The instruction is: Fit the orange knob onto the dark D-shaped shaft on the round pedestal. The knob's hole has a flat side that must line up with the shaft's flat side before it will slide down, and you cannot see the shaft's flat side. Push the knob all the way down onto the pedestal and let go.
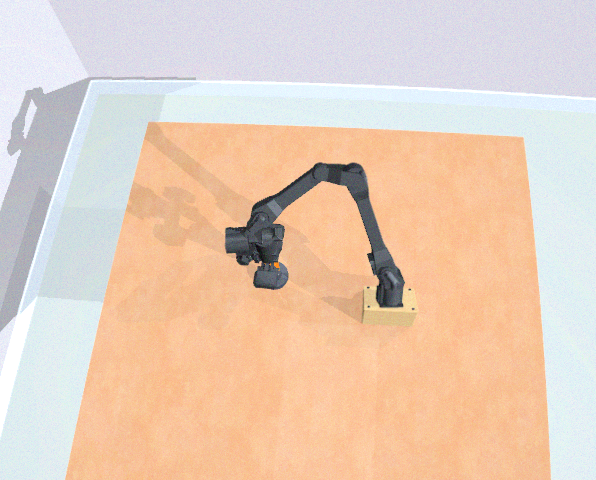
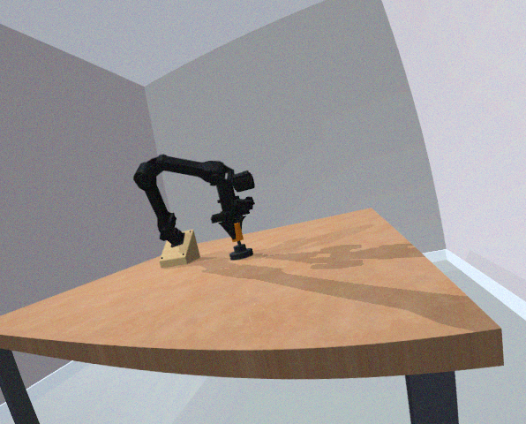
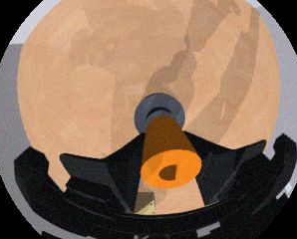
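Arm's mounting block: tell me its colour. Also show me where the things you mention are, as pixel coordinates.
The mounting block (image 1: pixel 388 317) (image 2: pixel 174 262) (image 3: pixel 145 203) is pale yellowish tan, clearest in the top view.

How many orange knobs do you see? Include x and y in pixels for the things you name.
1. The knob (image 1: pixel 276 265) (image 2: pixel 237 231) (image 3: pixel 160 136) is between the robot's fingers (image 1: pixel 270 267) (image 2: pixel 236 232), above the round pedestal (image 1: pixel 283 277) (image 2: pixel 241 253) (image 3: pixel 143 116). No other is hidden behind the arm (image 1: pixel 295 191) (image 2: pixel 184 166).

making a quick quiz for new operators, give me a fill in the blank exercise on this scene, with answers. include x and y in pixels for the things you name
The knob (image 2: pixel 237 231) (image 3: pixel 171 168) is coloured ____.
The gripper (image 2: pixel 237 228) (image 3: pixel 163 135) is ____ on the knob.
The pedestal (image 2: pixel 241 253) (image 3: pixel 144 112) is ____ in outline.
The arm's base block (image 1: pixel 388 316) (image 2: pixel 174 263) rests on the ____.

Missing words: orange; shut; round; table
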You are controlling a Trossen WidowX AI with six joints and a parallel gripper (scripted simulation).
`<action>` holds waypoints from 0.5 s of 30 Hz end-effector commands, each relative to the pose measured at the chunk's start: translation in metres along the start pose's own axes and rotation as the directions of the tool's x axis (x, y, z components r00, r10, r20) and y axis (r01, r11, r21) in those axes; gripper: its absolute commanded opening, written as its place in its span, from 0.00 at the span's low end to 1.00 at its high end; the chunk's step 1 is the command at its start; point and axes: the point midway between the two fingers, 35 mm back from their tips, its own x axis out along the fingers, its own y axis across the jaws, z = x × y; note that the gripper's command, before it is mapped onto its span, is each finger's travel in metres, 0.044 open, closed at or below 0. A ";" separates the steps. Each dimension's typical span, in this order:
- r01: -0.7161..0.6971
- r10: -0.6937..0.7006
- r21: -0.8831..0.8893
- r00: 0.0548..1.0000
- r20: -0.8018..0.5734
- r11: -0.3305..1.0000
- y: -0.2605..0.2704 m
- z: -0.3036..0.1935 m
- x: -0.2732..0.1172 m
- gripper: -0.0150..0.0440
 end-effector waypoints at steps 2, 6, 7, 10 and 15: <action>0.003 -0.003 -0.004 1.000 0.000 1.000 0.000 -0.001 0.001 0.25; 0.003 -0.003 -0.004 1.000 0.000 1.000 0.001 -0.001 0.001 0.25; 0.003 -0.003 -0.004 1.000 0.000 1.000 0.001 -0.001 0.001 0.25; 0.003 -0.003 -0.004 1.000 0.000 1.000 0.001 -0.001 0.000 0.25; 0.003 -0.003 -0.004 1.000 0.000 1.000 0.001 -0.001 -0.004 0.25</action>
